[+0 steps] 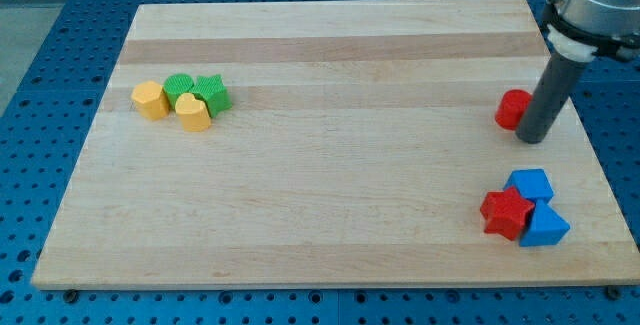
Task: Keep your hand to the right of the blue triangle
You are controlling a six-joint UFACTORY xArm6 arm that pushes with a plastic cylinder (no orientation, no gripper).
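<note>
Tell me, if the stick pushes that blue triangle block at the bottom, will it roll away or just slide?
It would probably slide, not roll: the blue triangle has flat faces and lies flat on the smooth wooden board. It touches the red star and blue cube, so they might shift too. My tip is above it in the view, beside the red block.

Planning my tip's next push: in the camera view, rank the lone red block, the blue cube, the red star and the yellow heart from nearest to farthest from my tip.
From my tip:
1. Lone red block, touching on the view's left.
2. Blue cube, just below.
3. Red star, lower, slightly left.
4. Yellow heart, far left.
</note>
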